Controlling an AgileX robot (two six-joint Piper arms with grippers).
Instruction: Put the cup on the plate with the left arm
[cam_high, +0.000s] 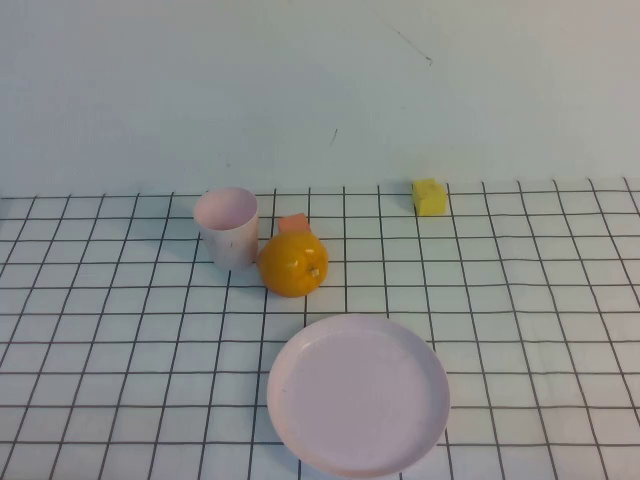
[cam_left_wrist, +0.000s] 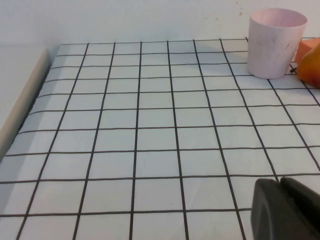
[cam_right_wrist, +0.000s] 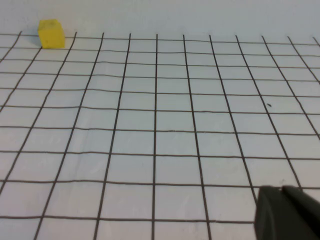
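neither arm shows in the high view. of the left gripper (cam_left_wrist: 286, 210) only a dark corner enters its wrist view, cut off by the edge; the right gripper (cam_right_wrist: 287, 214) shows likewise in its own view. the orange (cam_left_wrist: 311, 64) is cropped at the left wrist view's edge. the small orange block (cam_high: 293, 224) sits partly hidden behind the orange (cam_high: 294, 264). the plate (cam_high: 300, 440) has its near rim just inside the high view's lower edge.
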